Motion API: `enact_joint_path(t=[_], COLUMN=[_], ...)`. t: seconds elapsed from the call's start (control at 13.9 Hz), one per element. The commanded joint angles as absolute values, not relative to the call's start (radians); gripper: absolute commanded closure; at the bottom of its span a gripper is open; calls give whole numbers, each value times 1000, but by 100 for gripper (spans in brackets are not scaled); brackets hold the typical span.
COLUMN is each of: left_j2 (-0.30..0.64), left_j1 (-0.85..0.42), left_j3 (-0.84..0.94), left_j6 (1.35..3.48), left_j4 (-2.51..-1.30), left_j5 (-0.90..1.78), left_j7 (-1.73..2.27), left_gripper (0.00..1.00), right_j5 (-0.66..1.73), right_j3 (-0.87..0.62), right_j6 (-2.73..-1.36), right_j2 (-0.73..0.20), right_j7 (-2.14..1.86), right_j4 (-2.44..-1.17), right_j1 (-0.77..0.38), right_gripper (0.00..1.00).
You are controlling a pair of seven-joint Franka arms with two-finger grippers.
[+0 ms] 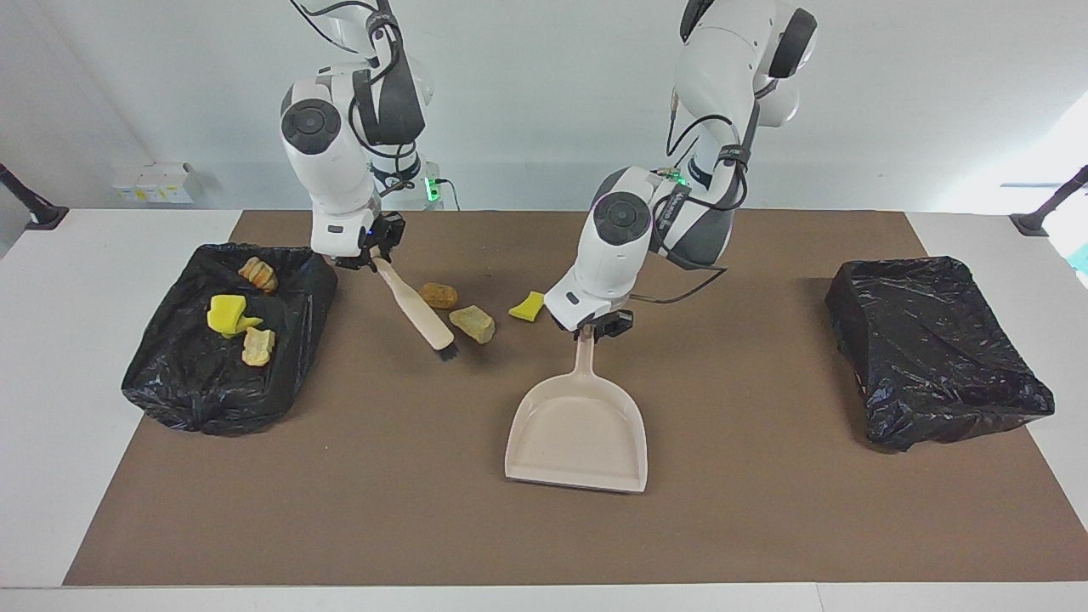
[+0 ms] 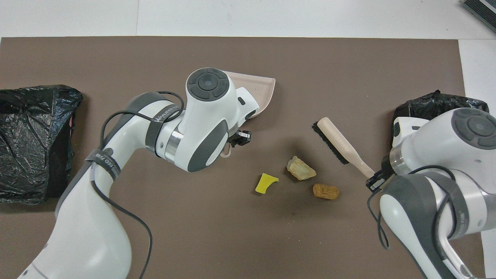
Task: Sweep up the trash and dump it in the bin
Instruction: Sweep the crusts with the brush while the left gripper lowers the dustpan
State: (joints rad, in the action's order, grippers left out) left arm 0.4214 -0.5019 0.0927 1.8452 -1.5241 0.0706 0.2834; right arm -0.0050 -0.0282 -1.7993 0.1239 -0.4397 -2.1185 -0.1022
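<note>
Your right gripper is clamped on the handle of the brush, which slants down from over the mat beside the bin at the right arm's end of the table, its black bristles held well above the brown mat; your left gripper is closed on the tip of the handle of the beige dustpan, whose pan lies flat and empty with its mouth turned away from the robots. Three pieces of trash lie loose in a short row on the mat: an orange-brown lump, a pale greenish lump and a yellow scrap, running from the brush head toward the dustpan handle. Here is the relation your next move turns on: the row sits nearer to the robots than the pan's mouth, level with its handle, so a sweep along the row would drive the pieces at the handle, not the mouth (the pan needs turning first, by my reading). The brush bristles hang just beside the greenish lump, apart from it. Four pieces already rest in the bin, while a second black-bagged bin at the left arm's end looks empty.
</note>
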Motion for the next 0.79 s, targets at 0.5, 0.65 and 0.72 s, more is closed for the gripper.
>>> enact_joint_path(t=[0.5,0.65,0.72], left_j2=[-40,-109,-145], left_j1=[-305,-272,-272], left_j3=[94,94,94], left_j6=[1752,1775,1793], left_j4=[-2007,-2126,-2184], left_j5=[-4,-15,-46], left_j7=[-559,-700,-763], left_gripper=[100,100,100], right_j5=[21,23,23], right_j3=[-35,-38,-38], right_j6=[-1902,-1946,-1945], right_j2=[400,428,439], right_j7=[-2,102,124], right_j4=[-2511,-2594,-2608], right_j1=[-97,-123,-147], right_gripper=[100,100,100])
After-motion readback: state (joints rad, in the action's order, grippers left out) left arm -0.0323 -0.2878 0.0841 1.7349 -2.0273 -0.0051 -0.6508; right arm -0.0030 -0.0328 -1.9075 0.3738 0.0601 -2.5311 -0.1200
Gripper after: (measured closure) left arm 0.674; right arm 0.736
